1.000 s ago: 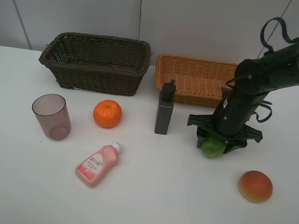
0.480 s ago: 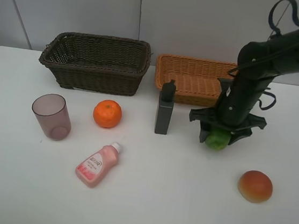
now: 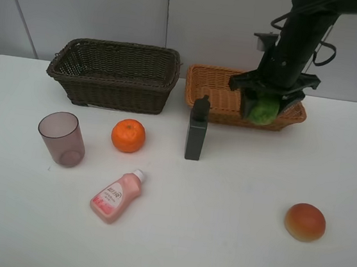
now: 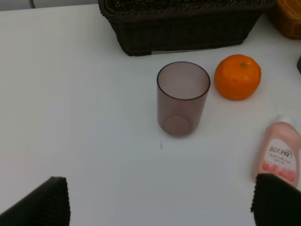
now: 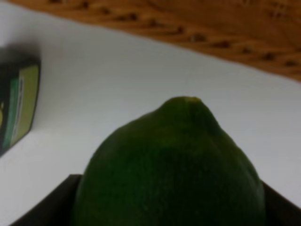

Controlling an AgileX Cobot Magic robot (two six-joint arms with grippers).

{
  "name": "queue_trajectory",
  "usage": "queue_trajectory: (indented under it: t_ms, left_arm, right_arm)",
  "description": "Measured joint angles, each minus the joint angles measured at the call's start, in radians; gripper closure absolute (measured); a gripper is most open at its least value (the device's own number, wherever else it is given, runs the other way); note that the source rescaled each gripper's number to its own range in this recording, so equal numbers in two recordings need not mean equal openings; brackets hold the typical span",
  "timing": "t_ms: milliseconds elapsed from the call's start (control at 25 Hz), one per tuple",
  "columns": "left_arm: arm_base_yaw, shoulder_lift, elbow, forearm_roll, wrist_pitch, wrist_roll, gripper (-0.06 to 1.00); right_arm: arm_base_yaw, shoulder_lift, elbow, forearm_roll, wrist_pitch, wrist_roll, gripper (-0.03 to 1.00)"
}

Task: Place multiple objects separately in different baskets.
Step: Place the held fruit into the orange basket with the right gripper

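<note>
My right gripper (image 3: 265, 102) is shut on the green round fruit (image 3: 263, 109), which hangs over the front edge of the light orange-tan basket (image 3: 216, 89). In the right wrist view the fruit (image 5: 169, 165) fills the frame below the basket's wall (image 5: 211, 28). My left gripper (image 4: 160, 202) is open above the bare table, near the mauve cup (image 4: 182, 99). The dark brown basket (image 3: 114, 74) stands at the back left. On the table lie the cup (image 3: 62, 138), the orange (image 3: 128, 135), the pink bottle (image 3: 116, 196), the upright dark grey bottle (image 3: 197, 129) and the red-orange fruit (image 3: 304, 221).
The white table (image 3: 218, 241) ends at a pale wall behind both baskets. The dark grey bottle (image 5: 16, 106) stands just in front of the tan basket's left end, close to the right arm's path. The left arm is out of the high view.
My right gripper has lifted the green fruit off the table and carried it back and up to the tan basket's front edge. Everything else has stayed put.
</note>
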Motion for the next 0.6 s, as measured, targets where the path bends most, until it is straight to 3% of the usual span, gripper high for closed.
queue_trajectory:
  t_ms: [360,600]
  left_arm:
    - [0.000,0.000,0.000,0.000,0.000,0.000,-0.06]
    - [0.000,0.000,0.000,0.000,0.000,0.000,-0.06]
  right_arm:
    - [-0.037,0.193,-0.355,-0.061,0.024,-0.002,0.51]
    - [-0.067,0.283,-0.425,-0.073,-0.076,-0.001,0.51]
